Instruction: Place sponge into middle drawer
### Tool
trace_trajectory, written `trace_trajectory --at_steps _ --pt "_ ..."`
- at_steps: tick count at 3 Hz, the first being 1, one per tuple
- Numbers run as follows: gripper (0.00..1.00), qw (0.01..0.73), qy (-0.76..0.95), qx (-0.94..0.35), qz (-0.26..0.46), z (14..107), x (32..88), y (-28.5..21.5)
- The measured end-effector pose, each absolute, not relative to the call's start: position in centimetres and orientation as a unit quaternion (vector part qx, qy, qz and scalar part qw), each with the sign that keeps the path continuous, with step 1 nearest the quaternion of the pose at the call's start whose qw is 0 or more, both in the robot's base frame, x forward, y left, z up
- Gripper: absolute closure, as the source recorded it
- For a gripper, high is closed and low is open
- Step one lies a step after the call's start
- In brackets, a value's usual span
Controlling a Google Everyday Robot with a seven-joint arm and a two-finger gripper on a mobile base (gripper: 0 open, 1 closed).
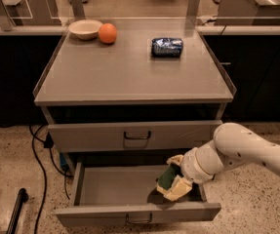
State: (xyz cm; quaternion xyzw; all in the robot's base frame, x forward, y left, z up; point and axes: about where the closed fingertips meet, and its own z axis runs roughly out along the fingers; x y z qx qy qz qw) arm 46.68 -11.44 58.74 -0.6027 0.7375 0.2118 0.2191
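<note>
The jaws are clasping the tilted sponge [171,182], hanging low inside the open middle drawer [115,189], whose floor is lying just beneath them.

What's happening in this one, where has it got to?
The robot's arm reaches in from the right, with its gripper down in the open middle drawer, right at the sponge. The sponge is tilted, low at the drawer's right end. It has not been let go. The upper drawer is shut. A bowl, an orange and a blue can sit on the cabinet top.
</note>
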Motion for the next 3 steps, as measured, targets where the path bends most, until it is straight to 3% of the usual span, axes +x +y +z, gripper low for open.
trace_trajectory --at_steps 3 --pt "1.0 0.272 0.698 -0.63 0.204 50.6 47.8 -9.6"
